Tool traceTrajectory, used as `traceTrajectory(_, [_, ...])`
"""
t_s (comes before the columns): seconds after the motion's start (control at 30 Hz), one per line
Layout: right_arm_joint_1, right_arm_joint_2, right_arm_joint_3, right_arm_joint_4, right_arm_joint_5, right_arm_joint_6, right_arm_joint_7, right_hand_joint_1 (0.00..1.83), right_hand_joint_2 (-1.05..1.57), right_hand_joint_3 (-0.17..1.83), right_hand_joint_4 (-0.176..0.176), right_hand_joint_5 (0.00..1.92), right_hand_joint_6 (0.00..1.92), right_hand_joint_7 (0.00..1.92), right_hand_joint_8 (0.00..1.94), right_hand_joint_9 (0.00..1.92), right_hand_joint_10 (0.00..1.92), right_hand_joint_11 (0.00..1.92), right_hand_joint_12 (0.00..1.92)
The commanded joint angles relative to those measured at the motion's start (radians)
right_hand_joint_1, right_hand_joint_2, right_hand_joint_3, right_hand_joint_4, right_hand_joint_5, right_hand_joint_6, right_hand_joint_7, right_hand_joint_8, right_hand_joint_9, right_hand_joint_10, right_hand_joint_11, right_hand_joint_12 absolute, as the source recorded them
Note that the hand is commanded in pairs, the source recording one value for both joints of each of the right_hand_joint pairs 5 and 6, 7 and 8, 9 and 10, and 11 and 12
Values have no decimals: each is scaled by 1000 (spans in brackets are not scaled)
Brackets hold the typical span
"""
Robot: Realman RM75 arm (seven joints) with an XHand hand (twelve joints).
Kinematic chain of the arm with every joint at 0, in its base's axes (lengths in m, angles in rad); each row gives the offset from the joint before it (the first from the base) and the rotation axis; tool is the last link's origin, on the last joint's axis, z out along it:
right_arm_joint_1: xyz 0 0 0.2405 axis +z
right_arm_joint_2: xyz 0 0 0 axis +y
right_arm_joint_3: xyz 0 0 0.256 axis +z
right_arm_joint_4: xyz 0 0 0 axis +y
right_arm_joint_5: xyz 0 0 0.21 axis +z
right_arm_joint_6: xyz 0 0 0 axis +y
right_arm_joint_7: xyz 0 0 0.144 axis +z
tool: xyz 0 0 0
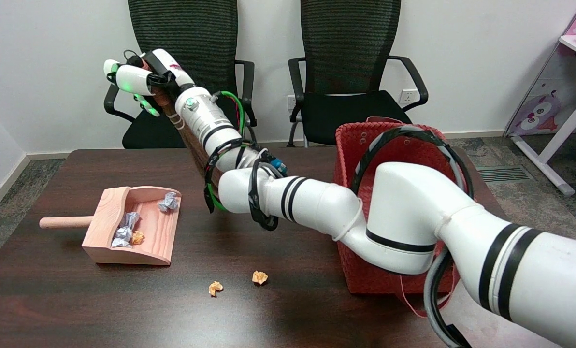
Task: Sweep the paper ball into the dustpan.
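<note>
White right arm [413, 227] of rounded segments with paired black bands, wrapped black and green cables, ending in black-and-white right hand [140, 79] with green-lit fingers [145, 104]

Dark wooden table [51, 299], red woven basket [365, 145] at its right, two black mesh office chairs [351, 58] behind, white wall socket [407, 96]

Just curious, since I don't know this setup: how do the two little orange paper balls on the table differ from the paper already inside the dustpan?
The two orange paper balls lie loose on the bare table; the dustpan's paper sits inside the dustpan. The loose ones are all orange; the dustpan's are mostly silvery-white. All are crumpled scraps.
</note>
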Motion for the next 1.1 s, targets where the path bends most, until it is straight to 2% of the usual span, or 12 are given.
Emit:
traceTrajectory(0.03, [21, -15, -7, 39, -18, 8, -116, 783, 1214, 1265, 16, 1920, 1920, 1920, 1920, 1920, 1920, 1920, 1920])
traceTrajectory(0.23, [-8, -31, -1, 47, 14, -26, -114, 779, 1195, 1284, 15, 1920, 1920, 1920, 1920, 1920, 1920, 1920, 1920])
traceTrajectory(0.4, [-28, -47, -1, 70, 157, -75, -107, 773, 1199, 1277, 17, 1920, 1920, 1920, 1920, 1920, 1920, 1920, 1920])
traceTrajectory(0.53, [-41, -27, -1, 75, 267, -106, -44, 774, 1202, 1281, 19, 1920, 1920, 1920, 1920, 1920, 1920, 1920, 1920])
traceTrajectory(0.77, [-49, -17, -1, 71, 270, -168, 65, 784, 1207, 1287, 18, 1920, 1920, 1920, 1920, 1920, 1920, 1920, 1920])
traceTrajectory(0.93, [-53, -25, -7, 26, 270, -231, 221, 791, 1268, 1256, 18, 1920, 1920, 1920, 1920, 1920, 1920, 1920, 1920])
traceTrajectory(1.1, [-53, -77, -5, 48, 270, -263, 257, 795, 1298, 1266, 17, 1920, 1920, 1920, 1920, 1920, 1920, 1920, 1920])
